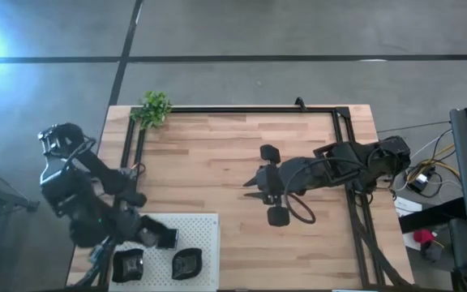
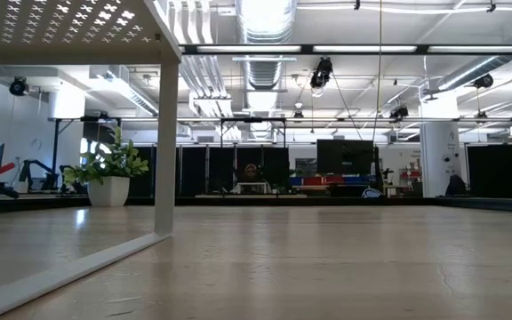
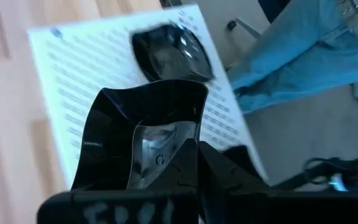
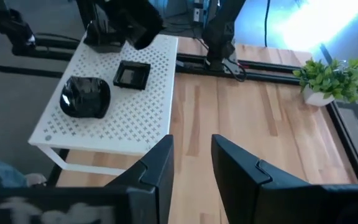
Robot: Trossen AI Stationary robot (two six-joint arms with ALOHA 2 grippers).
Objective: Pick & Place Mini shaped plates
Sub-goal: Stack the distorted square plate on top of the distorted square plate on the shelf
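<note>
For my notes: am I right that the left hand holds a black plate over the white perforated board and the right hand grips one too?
No: the right hand is empty; the right wrist view shows nothing between its fingers. The left hand does hold a black plate over the white perforated board.

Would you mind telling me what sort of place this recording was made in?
Probably a large open lab or workshop hall: exposed ceiling ducts, a bare concrete floor, and a wooden table carrying robot arms.

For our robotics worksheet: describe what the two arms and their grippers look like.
Both arms are dark, jointed, with black cables looping along them. The right gripper has two flat, black, paddle-like fingers. The left gripper is equally black, with smudged white lettering on its body.
</note>
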